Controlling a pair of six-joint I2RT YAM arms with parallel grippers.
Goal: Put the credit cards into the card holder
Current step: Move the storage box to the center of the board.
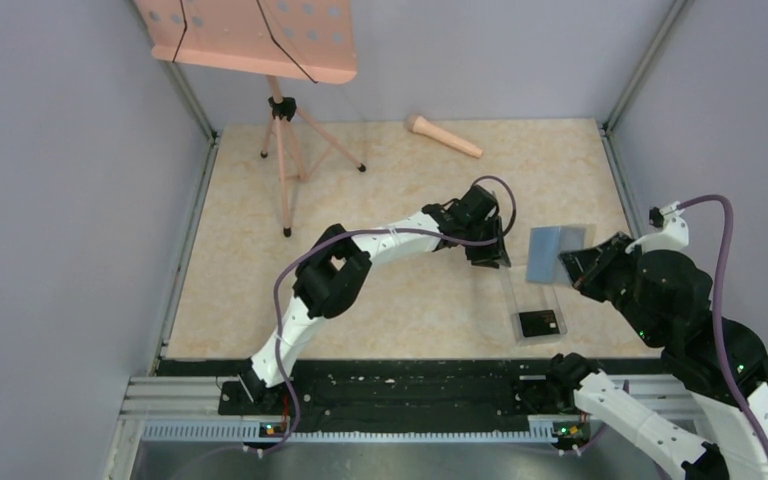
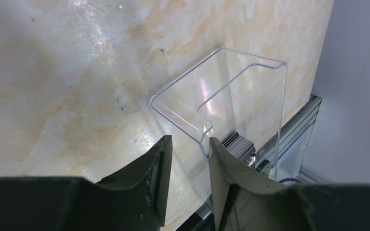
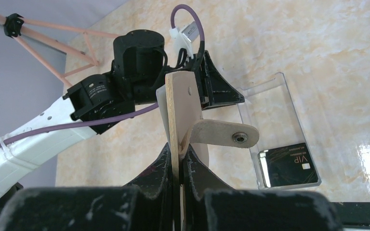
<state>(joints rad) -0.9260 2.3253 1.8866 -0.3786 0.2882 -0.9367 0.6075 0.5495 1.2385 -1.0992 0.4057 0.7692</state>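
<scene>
The card holder hangs open in the air and shows its light blue inside. My right gripper is shut on its edge. In the right wrist view the holder stands edge-on and tan between the closed fingers of my right gripper, with its snap tab sticking out to the right. A stack of black credit cards lies at the near end of a long clear plastic box; the top card reads VIP. My left gripper is open with its jaws astride the box's far wall; the cards show beyond it.
A pink music stand on a tripod stands at the back left. A beige cone-shaped object lies at the back middle. Grey walls enclose the table on three sides. A black rail runs along the near edge.
</scene>
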